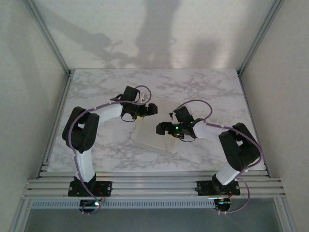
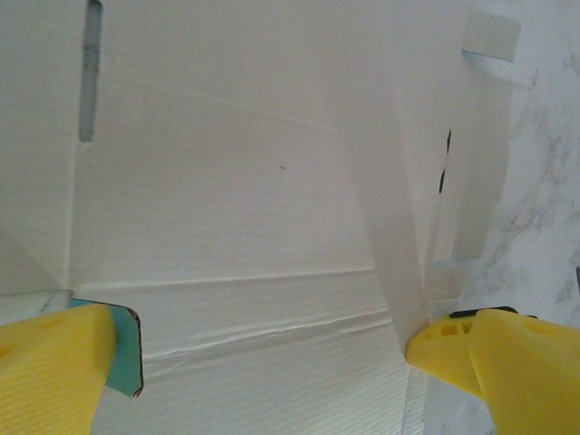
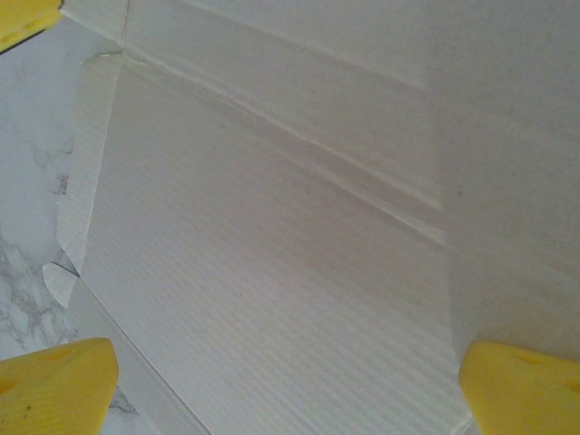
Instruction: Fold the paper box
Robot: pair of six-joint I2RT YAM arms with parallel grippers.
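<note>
The paper box (image 1: 152, 137) lies mid-way on the marble table (image 1: 96, 87), off-white side up and pretty much a flat creased blank. One turquoise corner peeks up, so I'd guess folding's barely begun. The left gripper (image 2: 263, 349) and right gripper (image 3: 285, 372) hover over it, fingers spread wide, holding nothing.

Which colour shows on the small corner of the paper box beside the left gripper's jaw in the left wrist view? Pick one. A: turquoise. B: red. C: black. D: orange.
A: the paper box faces the camera off-white, but a small turquoise corner of it peeks out right beside one yellow jaw of the left gripper.
</note>
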